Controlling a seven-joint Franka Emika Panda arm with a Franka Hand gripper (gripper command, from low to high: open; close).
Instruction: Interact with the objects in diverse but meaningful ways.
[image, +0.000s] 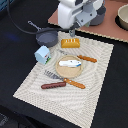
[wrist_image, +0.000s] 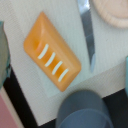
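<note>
My gripper (image: 75, 31) hangs just above the ridged yellow-orange bread loaf (image: 70, 43), apart from it. Its fingers are too small and blurred to tell how they stand, and they do not show in the wrist view. That view is centred on the loaf (wrist_image: 52, 50), lying flat on the beige mat (wrist_image: 107, 55). The grey long-handled pan (image: 47, 36) rests partly on the mat at the exterior view's left. The pale blue carton (image: 42, 54) stands upright on the mat. A silver fish (image: 70, 63) lies on the round plate (image: 59, 71). The red-brown sausage (image: 53, 85) lies near the mat's front.
An orange-handled knife (image: 87, 58) lies between loaf and plate, and its blade (wrist_image: 87, 30) runs beside the loaf. An orange-handled fork (image: 74, 83) lies by the sausage. A brown board (image: 112, 31) carries a bowl (image: 122, 17) at the back right. Black table surrounds the mat.
</note>
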